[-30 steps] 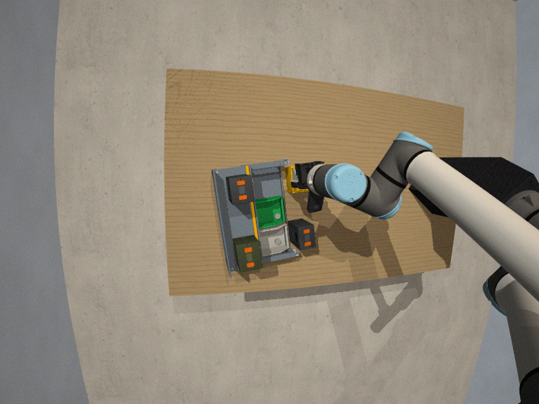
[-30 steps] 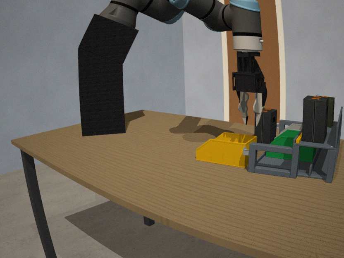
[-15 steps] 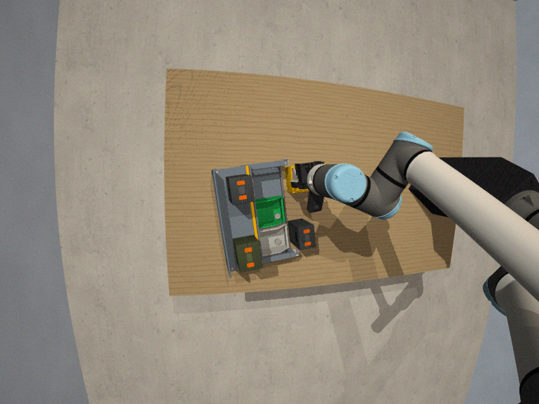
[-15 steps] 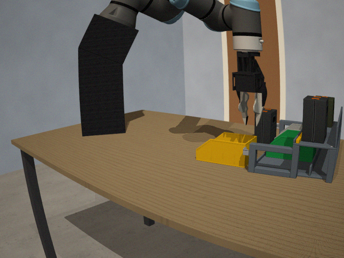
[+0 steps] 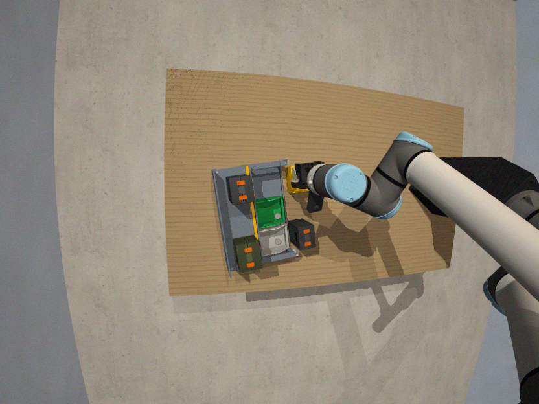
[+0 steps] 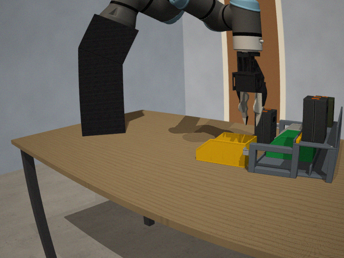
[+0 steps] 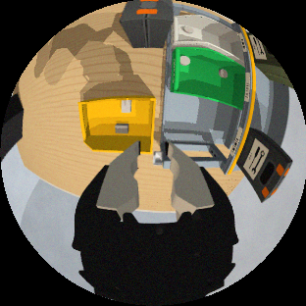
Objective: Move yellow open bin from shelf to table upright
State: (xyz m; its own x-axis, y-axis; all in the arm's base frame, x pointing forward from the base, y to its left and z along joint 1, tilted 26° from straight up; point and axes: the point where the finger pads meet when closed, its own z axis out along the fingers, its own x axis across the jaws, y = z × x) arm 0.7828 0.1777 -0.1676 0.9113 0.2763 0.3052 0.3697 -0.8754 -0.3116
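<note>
1. My jaws (image 5: 308,171) (image 6: 251,125) stand slightly open, above the table with nothing held between them.
2. The yellow open-topped plastic bin (image 5: 298,190) (image 6: 219,152) (image 7: 100,118) is off the grey shelf rack (image 5: 220,217) (image 6: 293,163) (image 7: 183,113), upright on the wood-grain table (image 5: 348,108) (image 6: 139,188) (image 7: 49,127), just beside the rack's front.
3. From my wrist I see two parts inside it: a pale block (image 7: 126,106) and a grey block (image 7: 122,128). The exterior view hides them behind its wall; from the top, I partly cover the bin.
4. My wrist view shows two round pale pieces in the green open bin (image 5: 269,208) (image 6: 282,142) (image 7: 211,83); the top view shows one.
5. I count three bins: yellow, green and a light-grey open bin (image 5: 267,245) (image 6: 294,126) (image 7: 211,34), the latter two racked.
6. I count three upright cases: a dark-grey case with orange latches (image 5: 302,234) (image 6: 266,127) (image 7: 146,26) on the table, its dark-grey twin (image 5: 240,190) (image 6: 314,119) (image 7: 265,167) and an olive-green case (image 5: 247,254) (image 6: 331,111) (image 7: 275,59) on the rack.

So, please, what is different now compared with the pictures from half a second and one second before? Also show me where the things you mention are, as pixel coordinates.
Nothing visibly changed. The gripper (image 6: 251,122) (image 7: 153,142) hangs with its fingers apart above the yellow open bin (image 6: 219,151) (image 7: 139,118), holding nothing, as before. The bin stays upright on the table (image 5: 348,112) (image 6: 139,172), beside the grey shelf rack (image 5: 221,217) (image 6: 294,162), and the green bin (image 5: 269,208) (image 6: 286,141) (image 7: 206,74) remains in the rack.
</note>
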